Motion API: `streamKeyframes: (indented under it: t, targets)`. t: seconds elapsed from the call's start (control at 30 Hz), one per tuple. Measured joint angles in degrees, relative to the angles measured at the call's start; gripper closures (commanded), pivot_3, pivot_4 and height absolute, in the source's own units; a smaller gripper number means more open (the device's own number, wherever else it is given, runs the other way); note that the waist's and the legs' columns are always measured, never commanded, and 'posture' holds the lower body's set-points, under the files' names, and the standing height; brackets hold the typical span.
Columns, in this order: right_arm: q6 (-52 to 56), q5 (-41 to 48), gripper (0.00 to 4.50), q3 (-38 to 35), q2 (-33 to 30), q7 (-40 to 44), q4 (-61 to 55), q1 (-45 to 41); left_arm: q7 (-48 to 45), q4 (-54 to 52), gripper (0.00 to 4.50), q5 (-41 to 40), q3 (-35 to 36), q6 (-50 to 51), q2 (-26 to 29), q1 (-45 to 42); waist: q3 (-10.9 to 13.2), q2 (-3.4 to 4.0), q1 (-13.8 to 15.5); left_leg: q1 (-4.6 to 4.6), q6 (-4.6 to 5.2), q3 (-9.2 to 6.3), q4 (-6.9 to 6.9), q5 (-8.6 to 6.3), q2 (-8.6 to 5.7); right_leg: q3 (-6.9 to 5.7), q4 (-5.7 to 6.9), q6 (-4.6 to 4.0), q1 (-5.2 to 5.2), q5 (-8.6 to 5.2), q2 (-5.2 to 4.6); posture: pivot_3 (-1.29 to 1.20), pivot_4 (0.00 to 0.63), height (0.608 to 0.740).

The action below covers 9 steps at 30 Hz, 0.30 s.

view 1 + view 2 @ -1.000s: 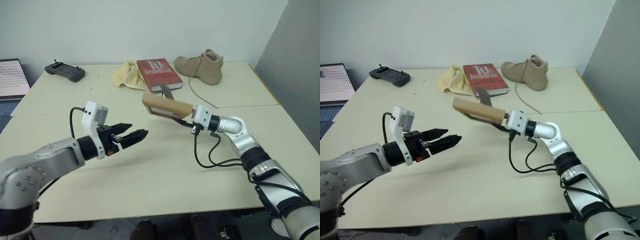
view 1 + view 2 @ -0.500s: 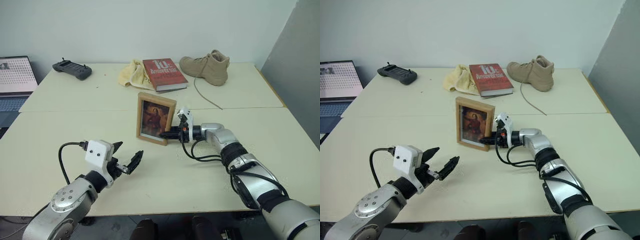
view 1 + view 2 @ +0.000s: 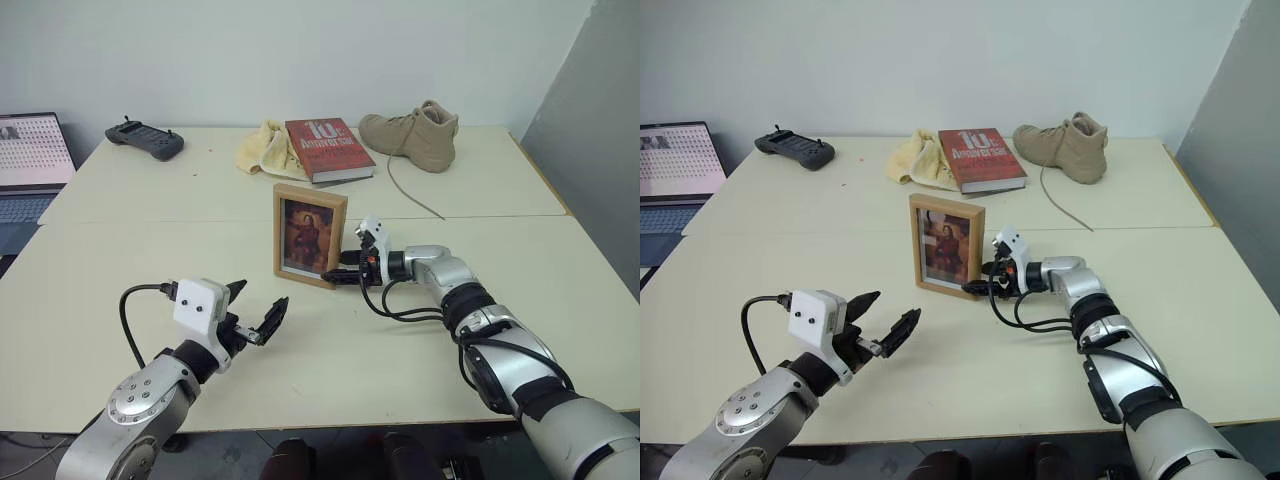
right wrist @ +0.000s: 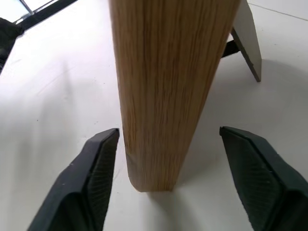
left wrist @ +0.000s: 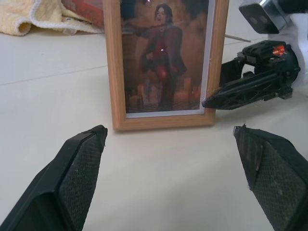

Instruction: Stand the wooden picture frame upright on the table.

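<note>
Wooden picture frame [image 3: 310, 235], small rectangular light-wood piece with a dark reddish portrait under a glossy front, stands upright on its bottom edge near the middle of the pale cream table [image 3: 120, 250], just on the near side of the seam; the right wrist view shows its easel leg [image 4: 246, 41] splayed out behind it onto the tabletop. My read: light, rigid, smooth wood, so it should slide easily and tip with a small nudge; the glazed front looks fragile, so any hold belongs on the side rails low down, not on the face or the thin leg. Right gripper [image 3: 343, 268] sits at the frame's right-hand rail with its jaws spread, one black finger either side of the wood edge, a gap visible on both sides in the right wrist view, so not clamped. Left gripper [image 3: 257, 315] hovers wide apart toward the near edge of the table, pointed at the portrait, well short of it. Far side of the table: red book [image 3: 328, 148], yellow cloth [image 3: 258, 150], tan boot [image 3: 414, 132], black controller [image 3: 145, 139]; laptop [image 3: 30, 160] off the left edge.
</note>
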Motion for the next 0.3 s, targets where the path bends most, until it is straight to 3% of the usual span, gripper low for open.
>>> streamKeyframes:
  t: [0.2, 0.3]
  targets:
    - [-2.39, -4.14, 0.05, -1.61, -15.63, -1.14, -19.63, 11.86, -7.75, 7.77, 0.00, -5.34, 6.28, 6.81, 9.16, -8.02, 0.02, 0.02, 0.22, -0.10, 0.01, -0.04, 0.01, 0.00, 0.00, -0.08, 0.00, 0.02, -0.05, -0.01, 0.01, 0.00, 0.150, 0.740]
    - [6.65, 0.64, 0.05, -5.51, -20.46, 0.29, -34.12, 15.39, -14.02, 15.13, 0.00, -5.83, 8.70, 7.91, 14.85, -13.15, 0.06, 0.09, -0.80, -0.02, 0.00, -0.07, -0.03, 0.00, 0.13, 0.01, 0.01, 0.00, -0.07, -0.02, 0.19, 0.00, 0.150, 0.740]
